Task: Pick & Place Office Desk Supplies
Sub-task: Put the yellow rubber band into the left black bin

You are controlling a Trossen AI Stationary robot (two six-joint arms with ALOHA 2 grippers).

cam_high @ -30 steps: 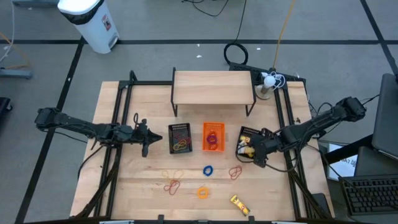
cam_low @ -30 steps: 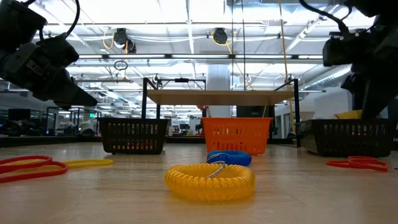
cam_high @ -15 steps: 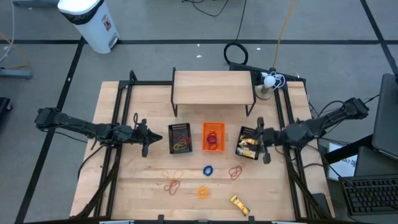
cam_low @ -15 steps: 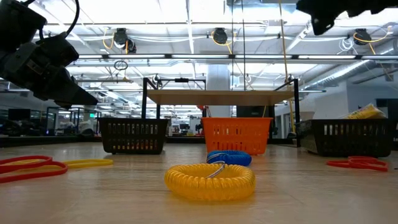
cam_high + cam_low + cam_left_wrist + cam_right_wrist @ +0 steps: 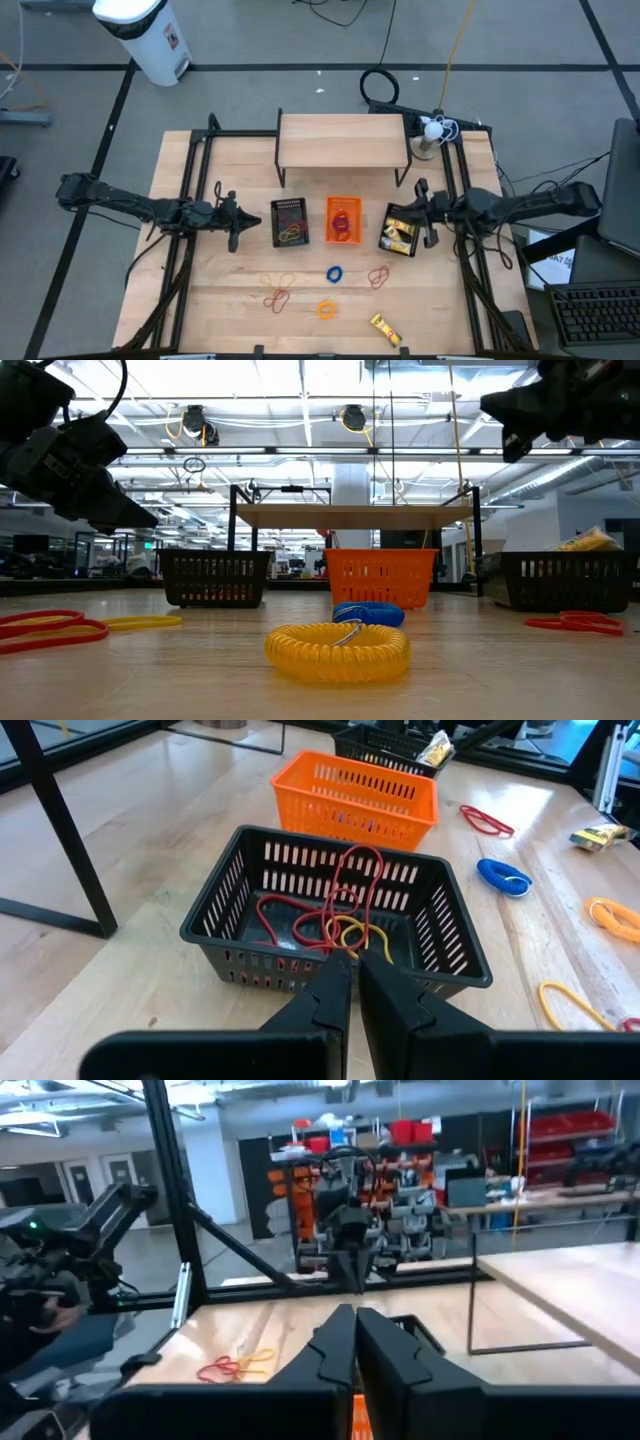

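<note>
The right gripper [image 5: 424,212] sits raised above the right mesh tray [image 5: 401,232], fingers pressed together on nothing. A second ago it was down at that tray's near edge; since then it has lifted and swung back toward the tray's far side, and yellow oblong pieces [image 5: 399,233] now lie heaped in the tray. I judge that one drop-off is finished and the arm is clear to go for the next item.

The left gripper [image 5: 232,222] hovers just left of the left mesh tray [image 5: 290,222], also clenched and empty, and it has not moved over that second.

Taking the orange tray [image 5: 342,219] as the landmark, between the two mesh trays: the left mesh tray holds a tangle of thin red and yellow bands [image 5: 338,915]. On the tabletop [image 5: 220,290] nearer the front edge than the orange tray lie a blue ring [image 5: 334,273], an orange ring [image 5: 327,309], red bands [image 5: 277,297] to the left, another red band [image 5: 378,276] to the right, and one yellow piece [image 5: 385,328] farthest out, so several items remain.

The rings are springy plastic coils with a small metal clip; the bands are thin, limp rubber lying flat. The black trays are rigid slotted mesh, the orange one slotted plastic, and the tabletop is pale wood planking.
</note>
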